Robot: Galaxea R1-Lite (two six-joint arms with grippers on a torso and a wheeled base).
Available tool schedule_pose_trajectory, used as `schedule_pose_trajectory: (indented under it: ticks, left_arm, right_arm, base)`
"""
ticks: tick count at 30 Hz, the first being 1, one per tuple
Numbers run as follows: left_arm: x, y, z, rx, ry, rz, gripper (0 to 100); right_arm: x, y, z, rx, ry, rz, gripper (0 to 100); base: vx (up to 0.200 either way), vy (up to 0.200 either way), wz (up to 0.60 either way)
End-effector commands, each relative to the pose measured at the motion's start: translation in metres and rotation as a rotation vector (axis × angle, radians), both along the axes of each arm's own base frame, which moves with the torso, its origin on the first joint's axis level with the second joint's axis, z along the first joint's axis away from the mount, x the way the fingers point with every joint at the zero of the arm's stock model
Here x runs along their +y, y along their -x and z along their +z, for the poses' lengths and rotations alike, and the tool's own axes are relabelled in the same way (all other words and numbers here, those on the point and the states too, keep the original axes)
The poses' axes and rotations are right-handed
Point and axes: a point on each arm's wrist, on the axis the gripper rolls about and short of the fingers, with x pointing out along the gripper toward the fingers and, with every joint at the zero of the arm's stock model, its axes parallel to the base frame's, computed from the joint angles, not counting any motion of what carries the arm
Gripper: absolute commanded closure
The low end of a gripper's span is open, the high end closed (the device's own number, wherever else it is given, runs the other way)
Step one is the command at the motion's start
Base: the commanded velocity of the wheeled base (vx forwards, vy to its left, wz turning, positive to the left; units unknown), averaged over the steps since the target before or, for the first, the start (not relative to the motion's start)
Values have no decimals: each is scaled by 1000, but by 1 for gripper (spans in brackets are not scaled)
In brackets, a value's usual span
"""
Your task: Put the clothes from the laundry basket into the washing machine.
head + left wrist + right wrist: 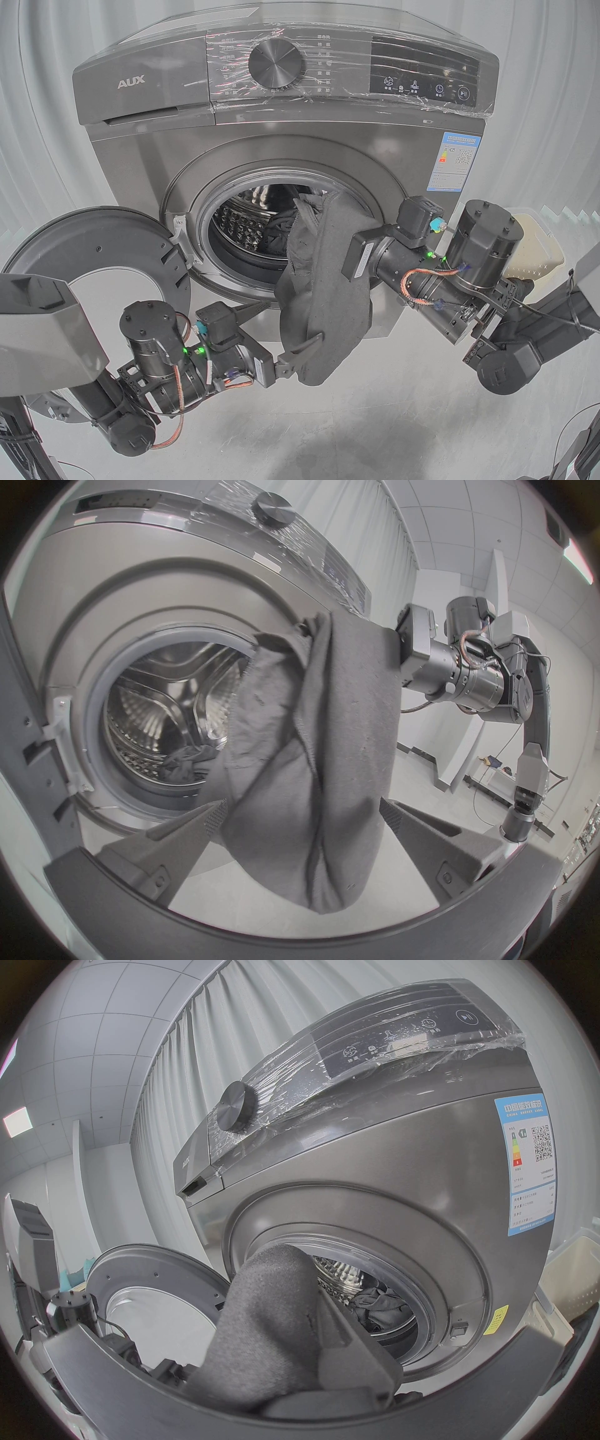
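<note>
right claw: right gripper is clamped on the top end of the grey garment. Cloth's flopped over the fingers so you barely see them, but it's carrying the whole weight.

where that puts it: right at the mouth of the drum, on the right side of the opening. The top of the cloth is just poking over the rim.

garment axis: long axis runs straight up and down. It hangs from the right claw past the lower lip of the opening, and most of it is outside, in front of the washing machine.

left claw: left gripper is spread wide, one finger either side of the hanging tail. Not pinching anything. Can't tell if the pads actually brush the cloth.

which arm is nearer: right arm owns the top, left arm is way closer to the bottom.

the bit that matters: the drum sits behind and above the tail, so I reckon the tail has to go up and in. Otherwise it'll drag on the rim.

already inside: some dark clothes are lying in the drum.

door: door is swung fully open on the left, well clear of the cloth.

basket: laundry basket is off to the right behind the right arm. Can't see what's in it.
</note>
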Motion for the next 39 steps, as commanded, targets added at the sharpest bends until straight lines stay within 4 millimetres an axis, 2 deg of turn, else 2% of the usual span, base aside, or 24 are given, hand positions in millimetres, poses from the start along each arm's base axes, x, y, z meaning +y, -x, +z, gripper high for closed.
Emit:
schedule_pose_trajectory:
  ticks: [1,9,20,26,33,39]
  left_arm:
    - [-14,-2,-11,17,-13,-34,0]
    - [-17,-10,-20,26,-28,-19,0]
    - [-25,-37,-38,35,-25,16,0]
    - [-24,-44,-41,34,-24,34,0]
    - [-19,-63,-48,23,-20,112,0]
    - [-20,-67,-48,14,-12,117,0]
  right_arm:
    - [4,3,-5,12,10,15,100]
    - [12,12,-3,13,2,44,100]
    - [8,36,-2,27,12,84,100]
    - [7,42,-9,47,30,99,100]
    - [11,56,-11,67,27,139,100]
    - [12,59,-13,72,30,148,100]
  base:
    - [0,0,0]
    - [0,0,0]
    - [0,0,0]
    - [0,0,0]
    - [0,0,0]
    - [0,0,0]
